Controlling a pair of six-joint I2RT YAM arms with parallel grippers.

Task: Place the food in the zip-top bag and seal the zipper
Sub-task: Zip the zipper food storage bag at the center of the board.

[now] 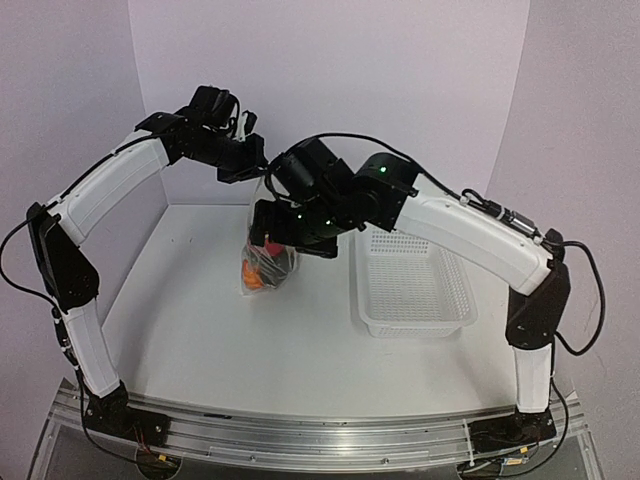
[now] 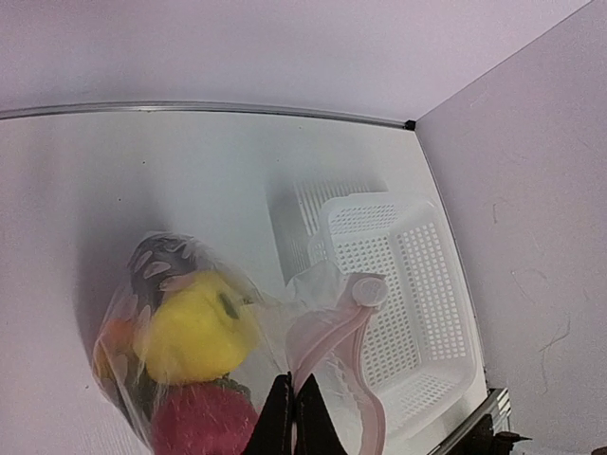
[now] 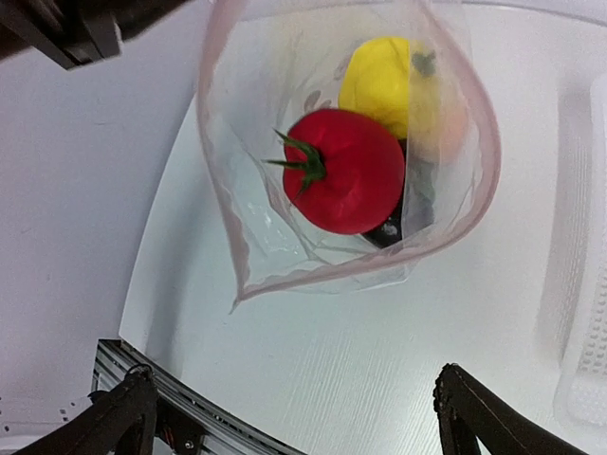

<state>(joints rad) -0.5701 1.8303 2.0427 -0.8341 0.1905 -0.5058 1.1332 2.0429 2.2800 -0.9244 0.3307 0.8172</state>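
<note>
The clear zip-top bag hangs with its bottom on the table and its mouth open upward. My left gripper is shut on the pinkish zipper at the bag's rim and holds it up. Inside lie food pieces: a yellow pepper, a red tomato, a dark round one and something orange. My right gripper stands open above the bag's mouth, its fingers wide apart with nothing between them. In the right wrist view the zipper curves round the open mouth.
A white perforated basket stands on the table to the right of the bag, with no food showing in it. Purple walls close the table at the back and both sides. A metal rail runs along the near edge.
</note>
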